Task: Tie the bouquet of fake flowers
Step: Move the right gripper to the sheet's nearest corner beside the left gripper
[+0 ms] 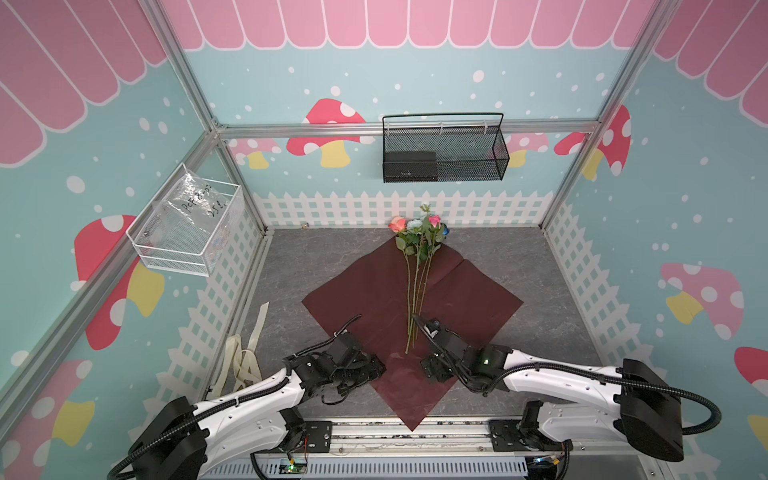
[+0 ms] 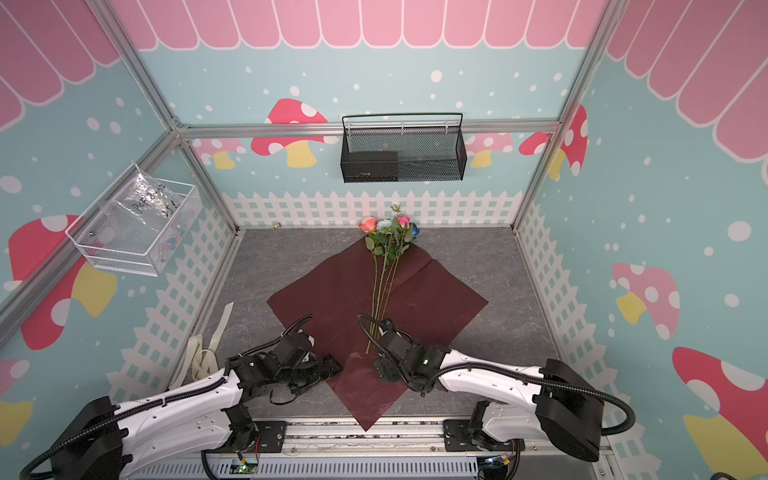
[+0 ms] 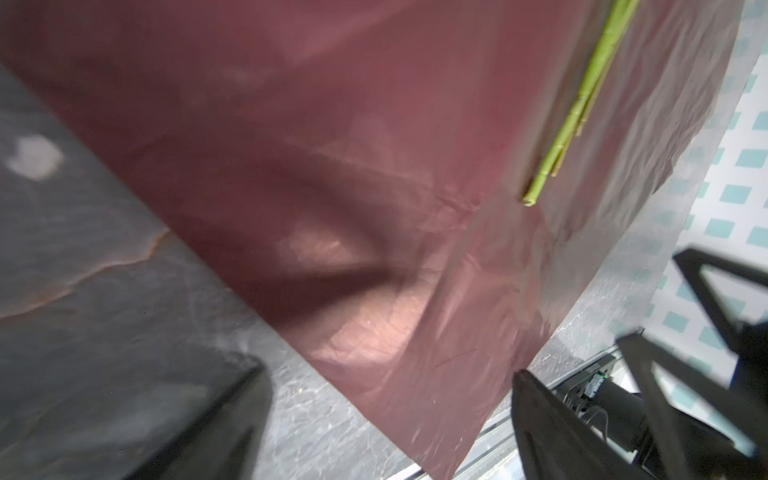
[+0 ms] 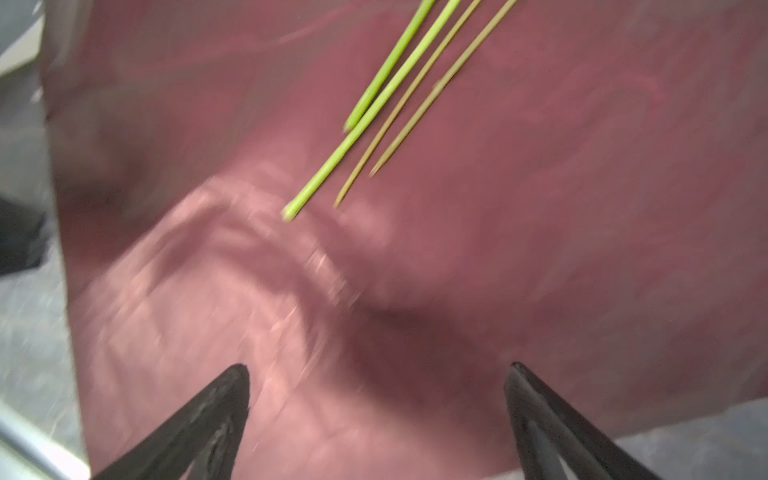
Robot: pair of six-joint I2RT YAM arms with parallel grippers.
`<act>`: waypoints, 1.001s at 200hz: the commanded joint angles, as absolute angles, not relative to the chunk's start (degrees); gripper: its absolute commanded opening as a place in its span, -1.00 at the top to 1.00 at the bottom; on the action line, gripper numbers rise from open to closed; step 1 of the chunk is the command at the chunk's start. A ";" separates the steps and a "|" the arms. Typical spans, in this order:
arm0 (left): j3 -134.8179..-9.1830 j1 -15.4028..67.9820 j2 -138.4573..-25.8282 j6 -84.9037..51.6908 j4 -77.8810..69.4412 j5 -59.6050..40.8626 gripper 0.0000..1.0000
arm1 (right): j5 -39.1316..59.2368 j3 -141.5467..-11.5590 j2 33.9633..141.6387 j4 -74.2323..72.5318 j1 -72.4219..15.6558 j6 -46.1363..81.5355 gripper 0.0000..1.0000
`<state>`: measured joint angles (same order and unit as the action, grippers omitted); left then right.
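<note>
The bouquet of fake flowers lies along the middle of a dark red sheet of wrapping paper spread flat like a diamond on the grey floor. Its blooms point at the far fence wall and its green stem ends point toward the arms. My left gripper hovers open over the paper's near left edge. My right gripper stands open just short of the stem ends, over bare paper. Nothing sits between either pair of fingers.
A cream ribbon lies on the floor by the left wall. A white wire basket with a plastic bag hangs on the left frame, and a black mesh basket on the back wall. A metal rail runs along the front edge.
</note>
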<state>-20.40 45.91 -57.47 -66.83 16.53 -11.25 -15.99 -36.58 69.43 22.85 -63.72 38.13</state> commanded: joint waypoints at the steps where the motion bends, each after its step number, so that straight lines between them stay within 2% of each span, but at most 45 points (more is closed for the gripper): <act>1: -17.43 46.65 -60.50 -71.17 8.19 -12.16 -0.76 | -18.89 -35.35 68.90 27.33 -68.47 43.76 -0.96; 49: -16.06 47.01 -67.45 -72.32 -3.18 -14.32 -0.66 | -18.97 -36.03 72.24 28.12 -81.13 45.19 -0.97; 90: -16.77 47.55 -67.92 -71.30 -5.27 -13.01 -0.62 | -21.20 -37.18 74.98 27.96 -90.43 44.76 -0.95; 122: -16.63 47.63 -68.23 -70.97 -6.33 -12.61 -0.62 | -23.19 -40.46 80.63 28.67 -96.82 43.58 -0.82; 154: -16.00 47.72 -67.18 -71.09 -6.09 -11.32 -0.62 | -25.71 -45.26 88.70 31.06 -99.67 41.85 -0.53; 200: -15.47 47.91 -64.83 -70.90 -5.18 -9.35 -0.62 | -27.67 -46.15 89.73 30.96 -99.64 39.99 -0.47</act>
<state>-16.67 47.68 -66.06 -70.13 -6.92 -12.27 -25.26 -45.15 88.97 29.06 -99.42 41.39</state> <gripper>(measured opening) 0.813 0.734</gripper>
